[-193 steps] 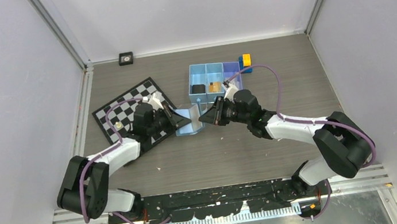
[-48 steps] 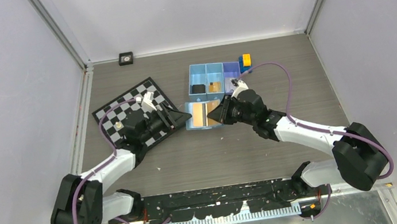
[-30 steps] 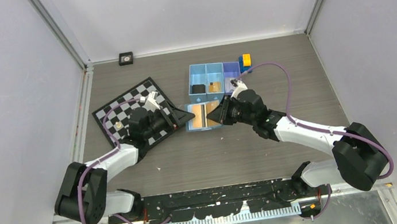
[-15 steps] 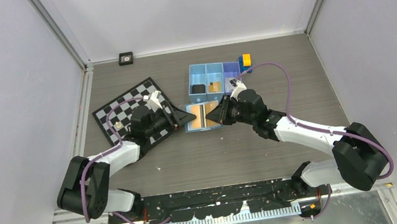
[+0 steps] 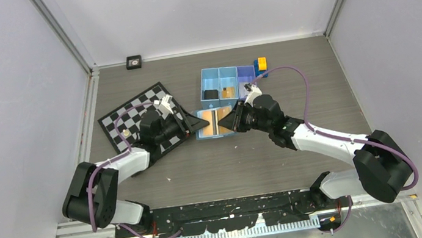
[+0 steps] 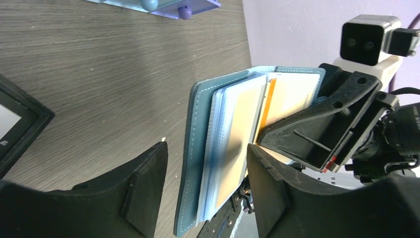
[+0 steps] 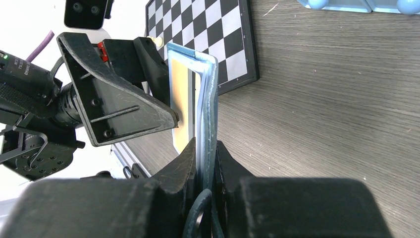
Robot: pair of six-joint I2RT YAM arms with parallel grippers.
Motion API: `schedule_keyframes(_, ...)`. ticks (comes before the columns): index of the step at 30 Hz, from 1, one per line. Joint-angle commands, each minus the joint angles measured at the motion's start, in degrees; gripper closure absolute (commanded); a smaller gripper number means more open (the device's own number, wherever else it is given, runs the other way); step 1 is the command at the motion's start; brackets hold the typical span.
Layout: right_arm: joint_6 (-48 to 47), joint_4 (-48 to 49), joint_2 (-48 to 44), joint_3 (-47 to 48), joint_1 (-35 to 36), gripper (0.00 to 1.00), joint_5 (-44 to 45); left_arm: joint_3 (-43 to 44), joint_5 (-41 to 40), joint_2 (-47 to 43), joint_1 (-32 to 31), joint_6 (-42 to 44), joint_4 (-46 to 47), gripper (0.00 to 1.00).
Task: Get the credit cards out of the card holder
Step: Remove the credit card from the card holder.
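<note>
The blue card holder (image 5: 213, 123) hangs open above the table between both grippers. My right gripper (image 7: 205, 154) is shut on its right edge, also seen from above (image 5: 233, 120). My left gripper (image 6: 205, 191) straddles the left flap (image 6: 194, 148), open, with a gap between its left finger (image 6: 143, 191) and the blue cover. Its place from above is at the holder's left edge (image 5: 199, 122). The credit cards sit in the pockets: a tan one (image 6: 238, 131) faces my left jaws, and a paler one (image 6: 293, 94) lies behind it. The tan card (image 7: 184, 106) shows in the right wrist view too.
A blue three-compartment tray (image 5: 225, 80) stands just behind the holder, with yellow-and-blue blocks (image 5: 261, 65) at its right end. A chessboard (image 5: 134, 114) lies under my left arm. A small black object (image 5: 134, 61) sits at the back wall.
My left gripper has moved right onto the holder's left edge and its jaws have narrowed around the flap. The right gripper keeps its hold without moving.
</note>
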Motion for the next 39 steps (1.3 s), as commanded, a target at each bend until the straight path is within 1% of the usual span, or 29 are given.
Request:
schedule_keyframes(1,0.22,3.27,-1.71,0.48,0.07,0.99,0.07,1.41,4.26,1.06,-0.03,-2.02,8.25,0.39)
schedule_keyframes(3,0.12,2.89,-1.75,0.48,0.03,0.99,0.55,1.47,5.12,1.79,-0.20,-2.72,9.69,0.41)
schedule_keyframes(4,0.13,2.60,-1.71,0.56,0.01,0.99,0.73,1.38,5.37,1.96,-0.21,-2.95,10.44,0.43)
schedule_keyframes(6,0.11,2.24,-1.59,0.81,-0.03,0.98,0.97,1.11,5.48,2.08,-0.21,-3.32,11.59,0.54)
schedule_keyframes(9,0.11,1.66,-1.42,0.88,-0.10,0.97,1.48,0.86,5.47,1.70,-0.21,-3.53,12.53,0.78)
schedule_keyframes(10,0.11,1.51,-1.40,0.92,-0.14,0.96,1.55,0.80,5.44,1.62,-0.21,-3.48,12.52,0.86)
schedule_keyframes(11,0.12,1.34,-1.44,0.95,-0.14,0.92,1.69,0.71,5.30,1.39,-0.21,-3.51,12.59,0.92)
schedule_keyframes(12,0.12,1.26,-1.53,0.91,-0.16,0.84,1.65,0.65,5.10,1.26,-0.21,-3.46,12.48,0.97)
schedule_keyframes(13,0.12,1.18,-1.64,0.85,-0.20,0.79,1.89,0.57,4.83,1.13,-0.21,-3.40,12.22,1.00)
schedule_keyframes(15,-0.04,0.15,-2.11,0.86,-0.27,0.74,3.07,0.52,4.41,0.86,-0.21,-3.05,11.67,1.00)
schedule_keyframes(19,-0.03,-1.33,-3.43,0.41,-0.65,0.69,5.36,0.20,3.47,-0.26,-0.12,-2.42,10.55,1.00)
schedule_keyframes(20,0.00,-1.57,-3.71,0.36,-0.81,0.65,5.84,0.11,3.10,-0.72,-0.08,-2.19,10.01,1.00)
schedule_keyframes(23,0.18,-3.42,-4.50,0.31,-1.16,0.49,7.62,-0.10,1.68,-2.33,0.05,-1.17,7.70,1.00)
schedule_keyframes(25,0.16,-4.91,-5.45,0.49,-1.59,0.41,8.97,-0.20,0.63,-3.62,0.05,-0.04,5.78,1.00)
schedule_keyframes(26,-0.08,-6.04,-6.07,0.63,-1.71,0.39,9.92,-0.25,0.10,-4.26,0.03,0.47,4.71,1.00)
schedule_keyframes(29,-1.89,-9.79,-9.59,1.42,-1.70,0.37,13.85,-0.34,-1.81,-5.99,0.05,1.81,1.80,1.00)
schedule_keyframes(32,-3.38,-9.76,-13.73,0.59,-1.68,0.38,14.30,-0.37,-3.44,-7.23,0.05,2.71,-0.50,1.00)
schedule_keyframes(36,-5.54,-10.32,-17.21,0.43,-1.68,0.43,13.93,-0.30,-3.69,-7.24,0.05,2.81,-0.76,1.00)
schedule_keyframes(39,-6.66,-9.67,-18.01,0.34,-1.70,0.46,12.60,-0.35,-3.69,-7.18,0.05,2.81,-0.72,1.00)
